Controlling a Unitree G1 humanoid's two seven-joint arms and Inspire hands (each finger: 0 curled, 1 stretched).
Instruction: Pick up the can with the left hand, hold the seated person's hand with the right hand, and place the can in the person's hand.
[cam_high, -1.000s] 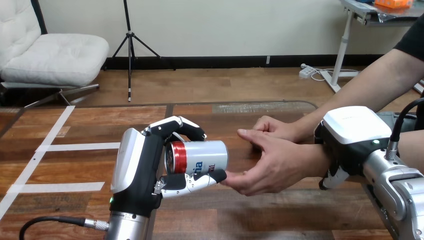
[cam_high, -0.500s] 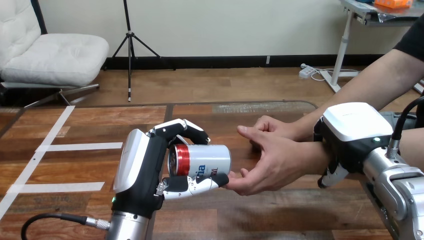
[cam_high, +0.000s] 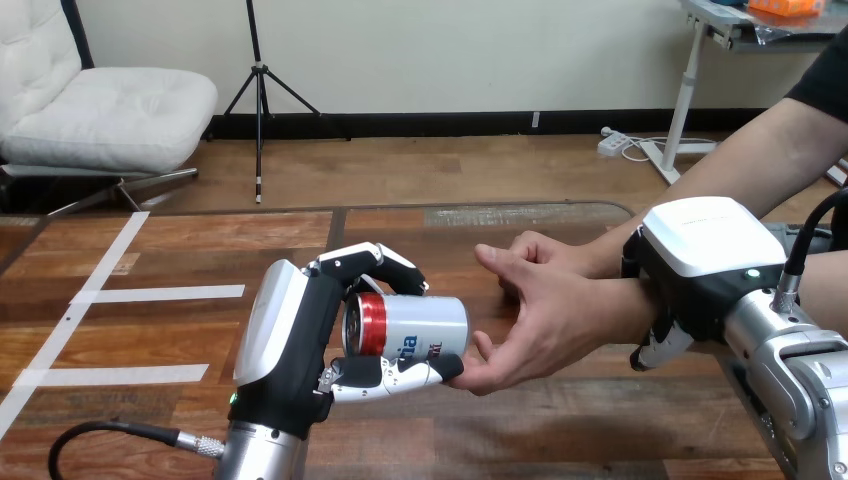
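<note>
Sliding toward 3 o'clock since a second ago, my left hand (cam_high: 300, 345) is carrying the drink can (cam_high: 420, 325) across the gap, and the can's far end is now reaching the person's hand (cam_high: 545, 315) rather than hanging short of it. I am pinching the can between my fingers (cam_high: 385, 262), which are curling over its top, and my thumb (cam_high: 400, 372), which is pressing along its underside. The can is lying on its side, off the table, with its long axis running from 9 to 3 o'clock. Its red-banded end is pointing back into my palm, and its plain end is pointing into the person's cupped palm. That palm is opening toward 9 o'clock, its thumb is pointing up toward 10, and its fingertips are touching my thumb tip at about 6 o'clock of the can. My right hand (cam_high: 700, 260) is sitting over the person's wrist at 3 o'clock, with a finger showing beneath it, so I am judging it as wrapped round the wrist and steadying it. I am judging that the coming release depends on this end-on line, because the can has to go lengthwise into the palm before I loosen my grip.
</note>
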